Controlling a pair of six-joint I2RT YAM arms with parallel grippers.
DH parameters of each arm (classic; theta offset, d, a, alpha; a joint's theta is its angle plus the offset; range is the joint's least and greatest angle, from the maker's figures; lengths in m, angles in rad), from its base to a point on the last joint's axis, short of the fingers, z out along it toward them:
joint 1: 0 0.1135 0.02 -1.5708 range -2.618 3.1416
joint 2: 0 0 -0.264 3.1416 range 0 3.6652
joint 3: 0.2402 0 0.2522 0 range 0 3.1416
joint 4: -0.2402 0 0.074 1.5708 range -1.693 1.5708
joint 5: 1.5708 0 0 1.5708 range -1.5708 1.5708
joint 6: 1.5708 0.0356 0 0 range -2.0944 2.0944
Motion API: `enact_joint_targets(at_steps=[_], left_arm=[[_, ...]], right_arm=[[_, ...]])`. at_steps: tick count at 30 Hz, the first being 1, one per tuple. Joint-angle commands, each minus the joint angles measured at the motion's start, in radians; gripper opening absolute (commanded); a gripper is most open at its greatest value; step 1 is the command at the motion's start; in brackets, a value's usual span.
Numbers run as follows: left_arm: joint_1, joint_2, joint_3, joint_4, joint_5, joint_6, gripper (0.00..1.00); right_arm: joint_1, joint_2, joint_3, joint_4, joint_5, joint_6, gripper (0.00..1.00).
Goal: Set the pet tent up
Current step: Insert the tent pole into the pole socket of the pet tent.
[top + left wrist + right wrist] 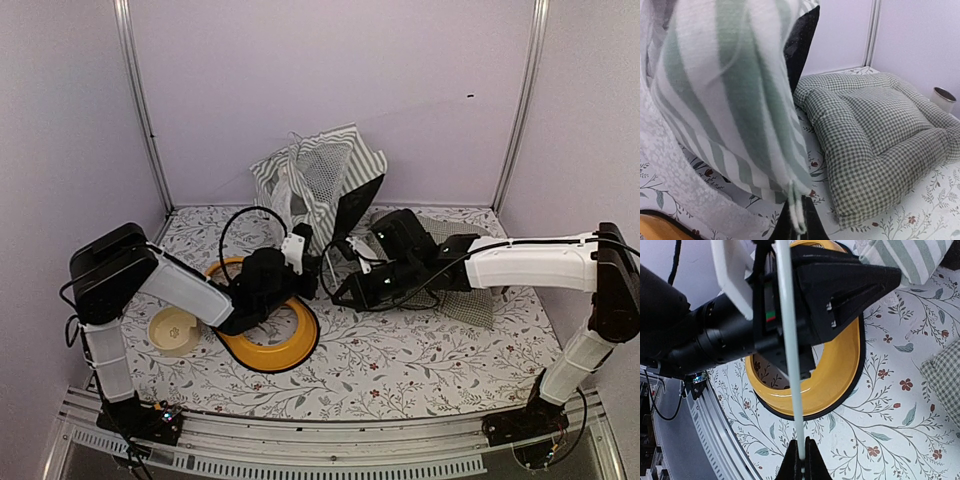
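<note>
The pet tent [320,180], green-and-white striped with a mesh panel, stands crumpled at the back middle of the table. My left gripper [802,205] is shut on a narrow striped tab at the bottom corner of the tent fabric [735,95], which hangs just above the table. In the right wrist view a thin white pole [790,340] runs straight up from my right gripper [801,441], which is shut on its end. That pole passes the left gripper's black body [840,285]. From above, both grippers meet close together, left gripper [305,262] and right gripper [342,290], in front of the tent.
A green-checked cushion [875,135] lies right of the fabric, partly under the right arm [470,295]. A yellow ring dish [290,345] sits below the left gripper, a beige bowl [173,330] at the left. A metal can [943,98] stands right of the cushion.
</note>
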Motion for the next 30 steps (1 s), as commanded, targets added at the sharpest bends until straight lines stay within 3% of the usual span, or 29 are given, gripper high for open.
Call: enact_joint_targets(at_steps=[1,14,30], left_arm=[[-0.068,-0.086,-0.074,0.035,-0.022,0.041,0.0],[-0.229,-0.251,-0.26,-0.029,-0.09,0.014,0.0],[-0.336,-0.367,-0.301,-0.233,-0.137,-0.039,0.0]], right_arm=[[-0.032,0.026,0.058,0.052,0.031,0.005,0.0],[-0.033,0.104,0.211,0.139,-0.025,0.0,0.0],[-0.043,0.158,0.389,0.193,0.013,-0.011,0.0]])
